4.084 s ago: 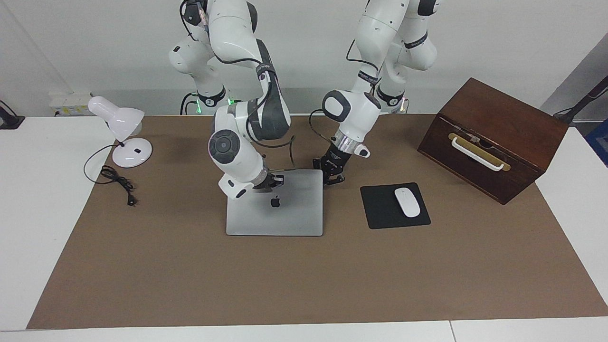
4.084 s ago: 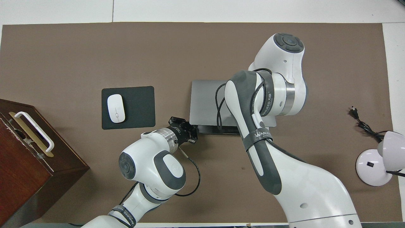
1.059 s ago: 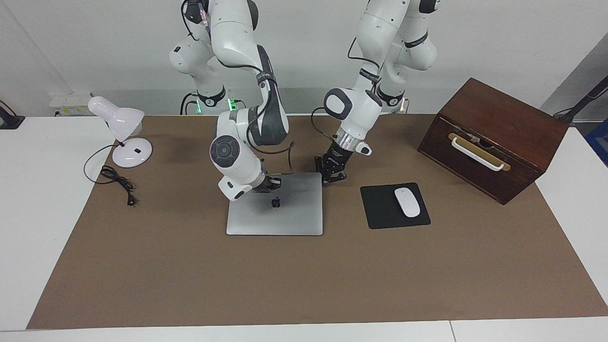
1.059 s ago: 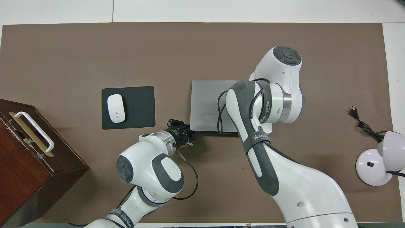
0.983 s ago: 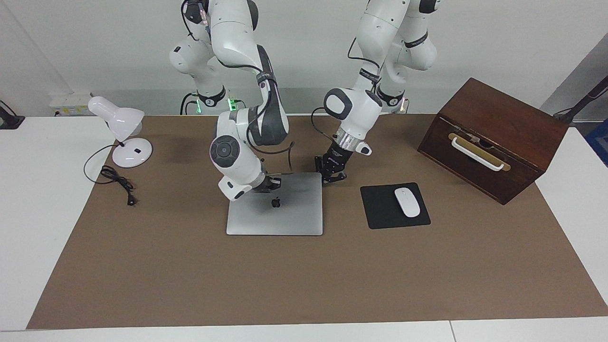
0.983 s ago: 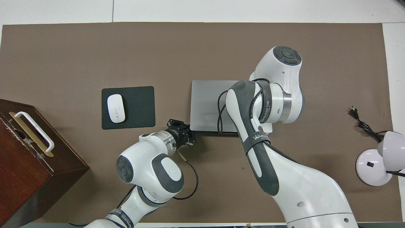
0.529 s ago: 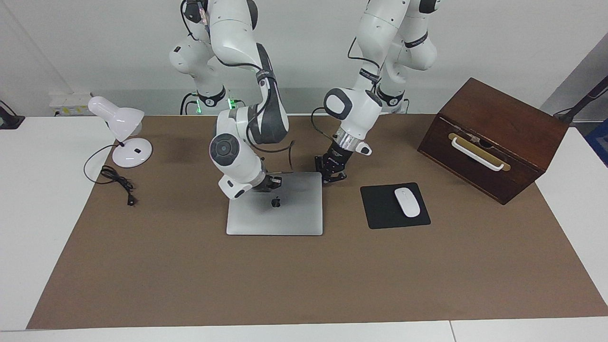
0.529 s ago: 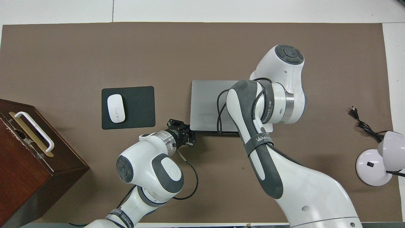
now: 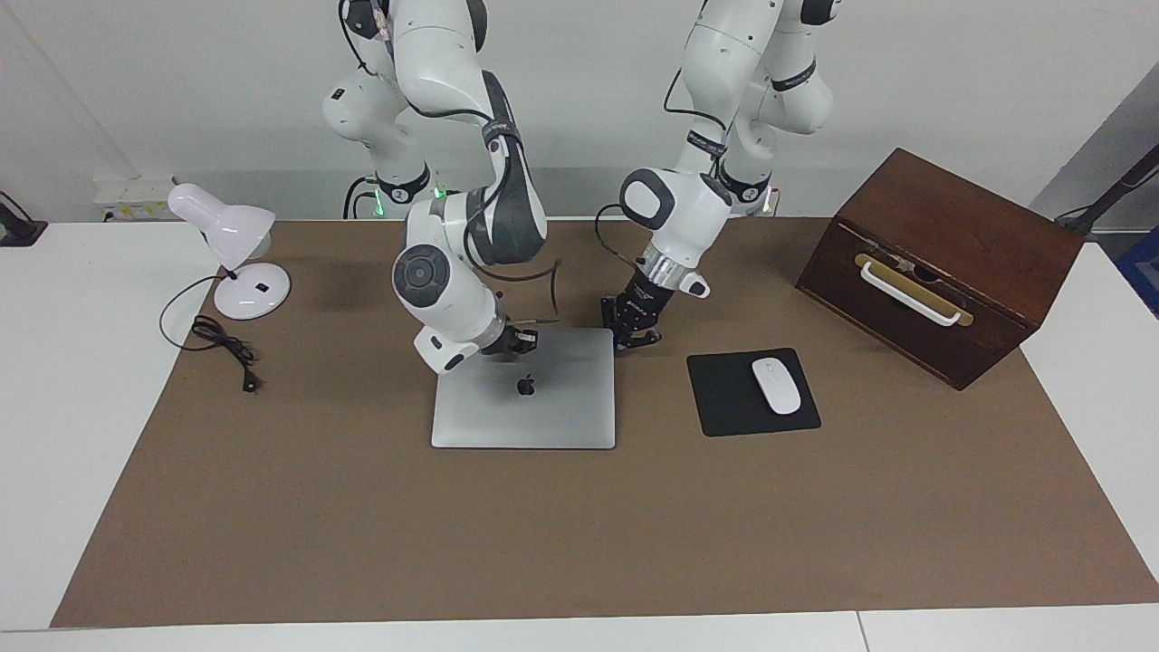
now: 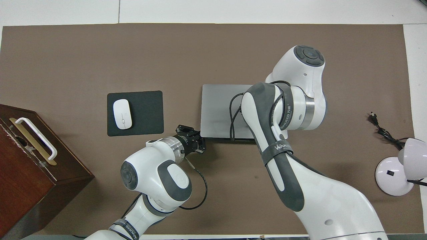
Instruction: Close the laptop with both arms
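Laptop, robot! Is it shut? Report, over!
Laptop lid flat, shut. Right gripper over its lid's edge nearest the robots. Left gripper at the adjacent corner. Nothing in the way.

Laptop [image 9: 523, 398] closed flat; right gripper [image 9: 518, 341] over lid edge, left gripper [image 9: 636, 339] beside its corner.

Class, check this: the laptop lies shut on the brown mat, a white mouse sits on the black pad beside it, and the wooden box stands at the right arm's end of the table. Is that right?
One slip: the wooden box stands at the left arm's end of the table, as the facing view shows. The laptop does lie shut on the brown mat, and the white mouse does sit on the black pad beside it.
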